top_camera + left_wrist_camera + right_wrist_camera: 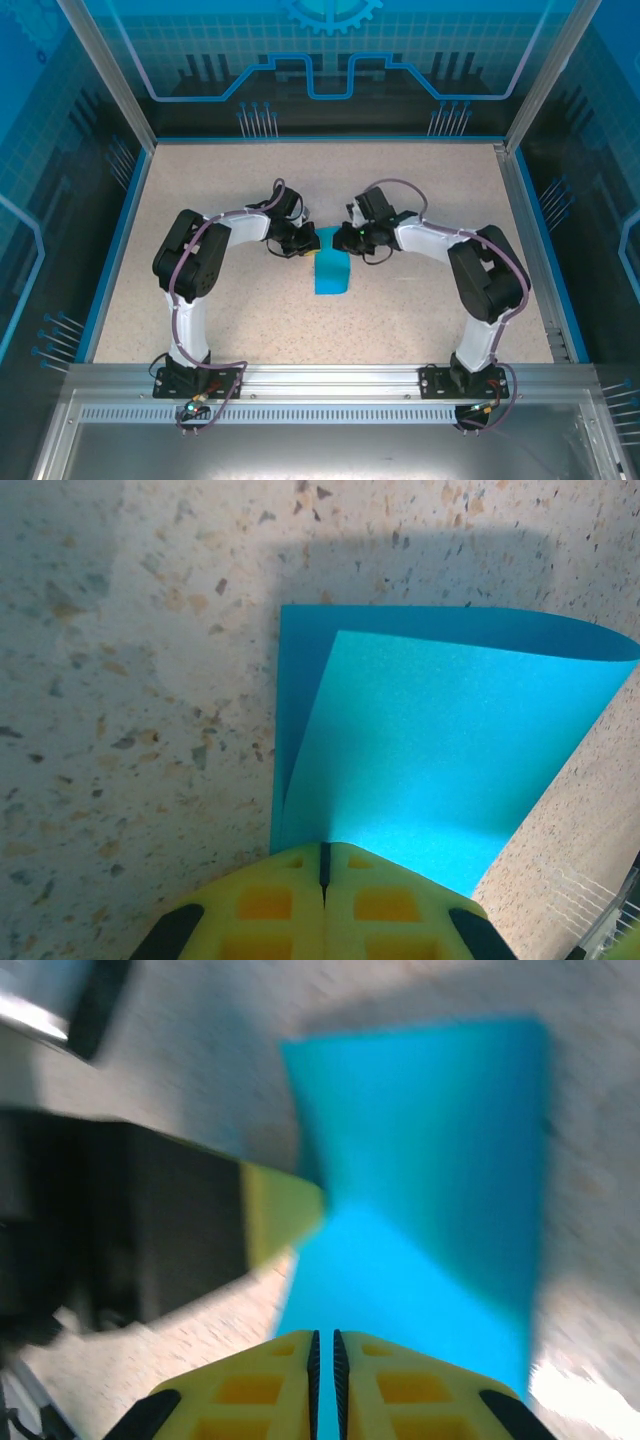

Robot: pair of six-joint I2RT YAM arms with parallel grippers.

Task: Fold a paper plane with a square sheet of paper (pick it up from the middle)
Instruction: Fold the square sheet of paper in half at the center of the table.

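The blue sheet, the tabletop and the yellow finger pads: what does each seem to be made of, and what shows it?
The blue sheet: thin matte paper, probably; it curls over in a soft rounded fold.
The tabletop: speckled stone-look surface, perhaps terrazzo or a printed laminate; dull finish.
The yellow finger pads: likely moulded or printed plastic or rubber; matte, with recessed square pockets.

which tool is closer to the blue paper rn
Left, barely. The left tool is shut on an edge of the blue paper. The right tool is right at the paper too, fingers a sliver apart; blur hides any contact.
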